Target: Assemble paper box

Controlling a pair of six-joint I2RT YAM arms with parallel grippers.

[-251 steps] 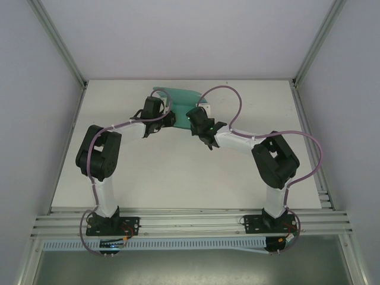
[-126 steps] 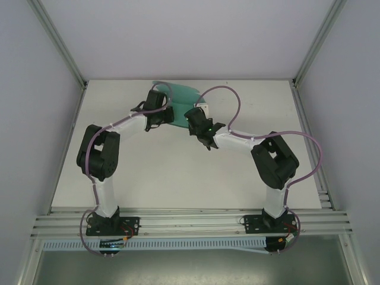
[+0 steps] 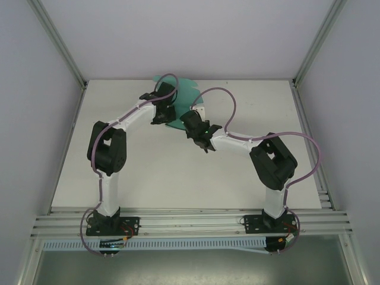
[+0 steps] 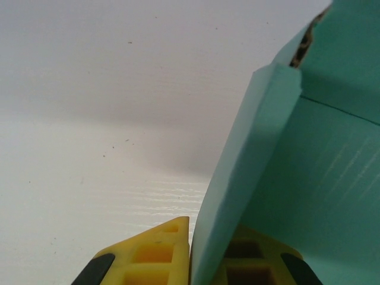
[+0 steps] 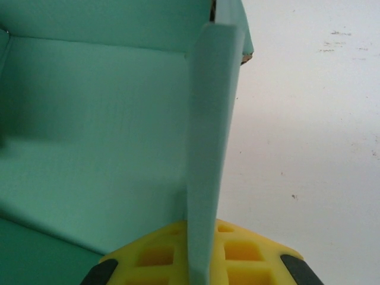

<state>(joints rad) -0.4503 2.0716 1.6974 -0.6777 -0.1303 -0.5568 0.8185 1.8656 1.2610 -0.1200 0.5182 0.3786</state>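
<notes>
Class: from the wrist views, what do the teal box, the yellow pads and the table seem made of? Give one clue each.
paper box: thin matte teal card, perhaps corrugated; faint ribbing and a brown raw edge.
yellow pads: moulded plastic or rubber, matte, with recessed square cells.
table: white painted or laminated board, probably; faint grain-like ridges.

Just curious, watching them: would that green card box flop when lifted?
Probably light: the paper box is thin card. Likely fairly stiff, since the wall pinched by the right hand stands straight. It may crease if squeezed hard.
</notes>
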